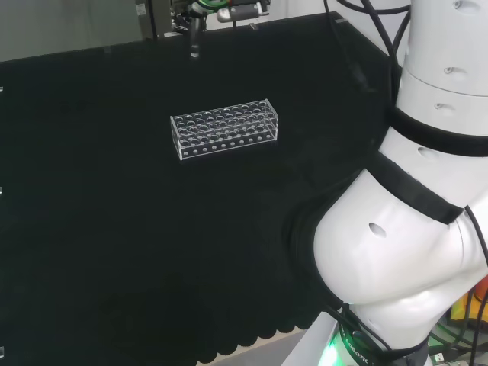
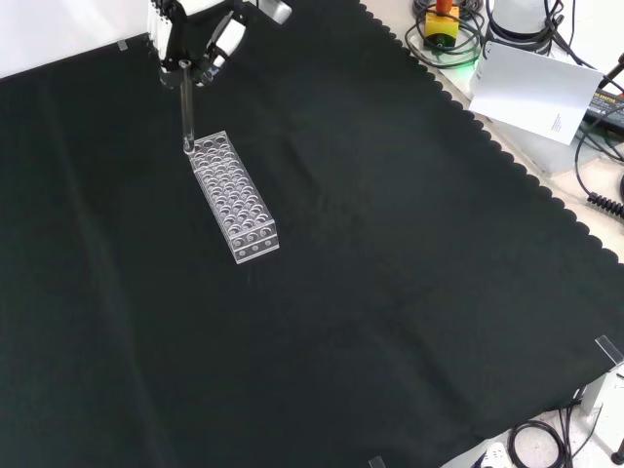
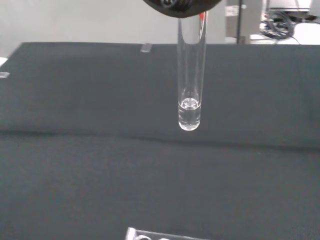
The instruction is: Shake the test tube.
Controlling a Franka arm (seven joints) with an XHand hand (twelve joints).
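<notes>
Cloth (image 2: 390,292), black with a scalloped edge, covers most of the bench. In the head view the arm's big white links (image 1: 412,229) stand at the right, well apart from the work area. Beyond the cloth's scalloped edge in the front view lie a white sheet of paper (image 2: 531,88) and some cables, also well away.

On the cloth lies a clear plastic rack (image 2: 234,200), a long block with rows of round holes. In the front view it runs from upper left to lower right; in the head view (image 1: 223,128) it runs across, slightly tilted. No tubes can be made out standing in it.

The test tube (image 2: 185,107) hangs upright, long axis vertical, rounded closed end down. In the front view its lower end appears over the far, upper-left end of the rack; whether it touches the rack cannot be told there. The wrist view shows the tube's bottom (image 3: 190,107) clear of the cloth with a corner of the rack below it, and a small amount of clear liquid sits in its tip.

The hand (image 2: 200,39) comes in at the front view's top, fingers pointing down and pinched on the tube's upper end.
</notes>
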